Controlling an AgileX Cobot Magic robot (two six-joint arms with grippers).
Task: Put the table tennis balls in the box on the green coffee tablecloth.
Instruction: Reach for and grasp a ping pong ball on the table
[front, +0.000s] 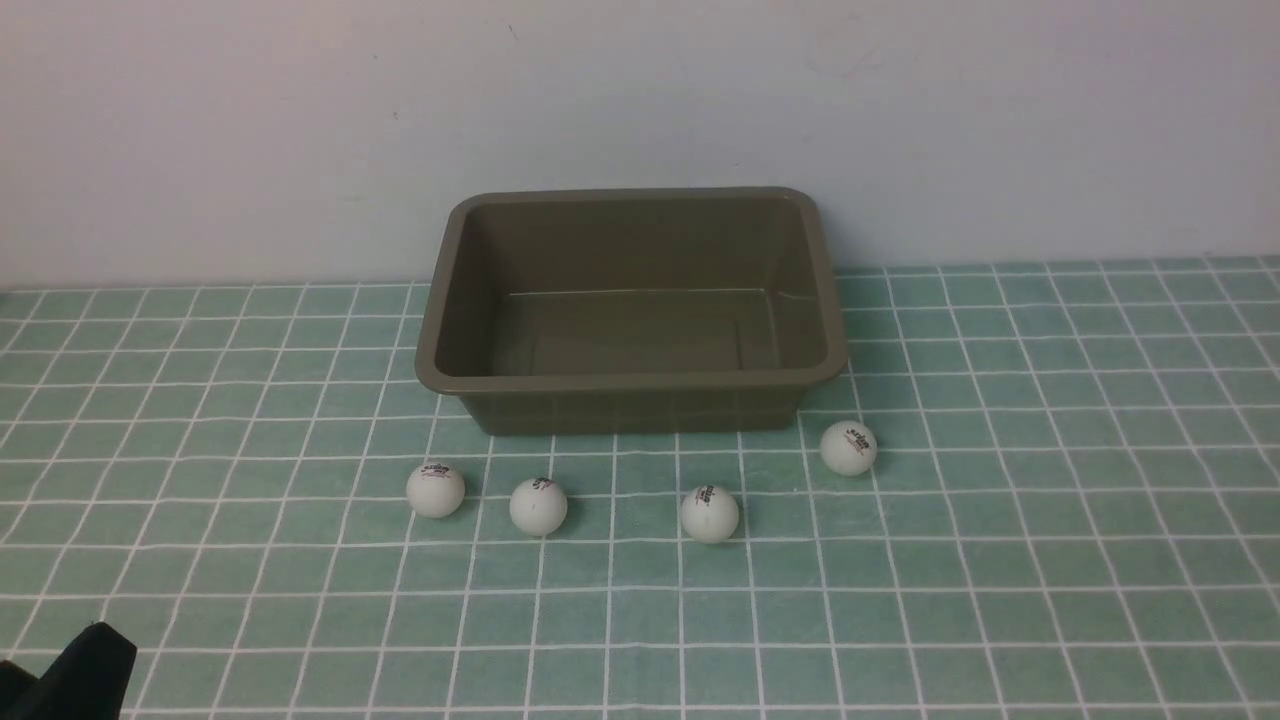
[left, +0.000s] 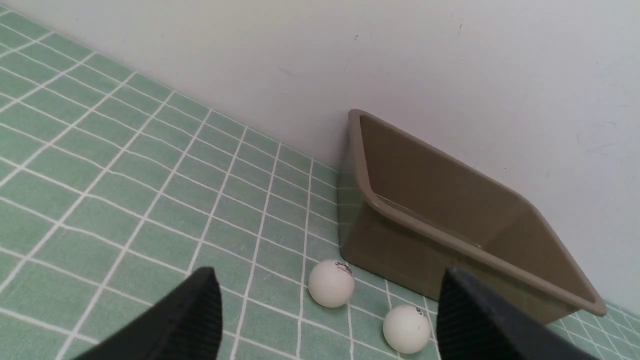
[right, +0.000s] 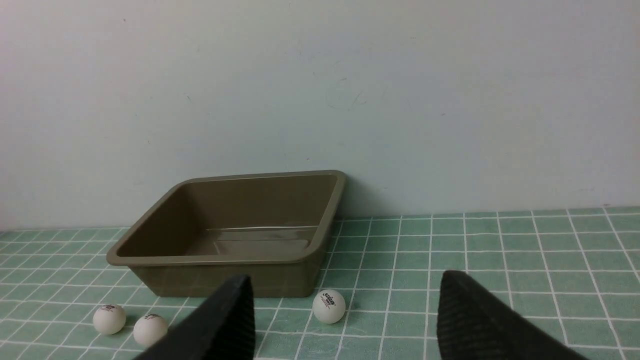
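Note:
Several white table tennis balls lie on the green coffee tablecloth (front: 1000, 560) in a loose row before the box (front: 630, 383): one at the left (front: 435, 490), a second (front: 538, 506), a third (front: 710, 514) and the rightmost (front: 848, 447) near the box's front right corner. The olive-brown box holds nothing. My left gripper (left: 327, 272) hangs open and empty over the cloth, short of two balls (left: 331, 283) (left: 406, 329) and the box (left: 425, 232). My right gripper (right: 346, 278) is open too, back from a ball (right: 328, 306) and the box (right: 215, 260).
A plain white wall (front: 640, 100) rises directly behind the box. A black corner of my left arm (front: 85, 665) shows at the near left edge of the front view. The checked cloth runs to both sides and to the near edge.

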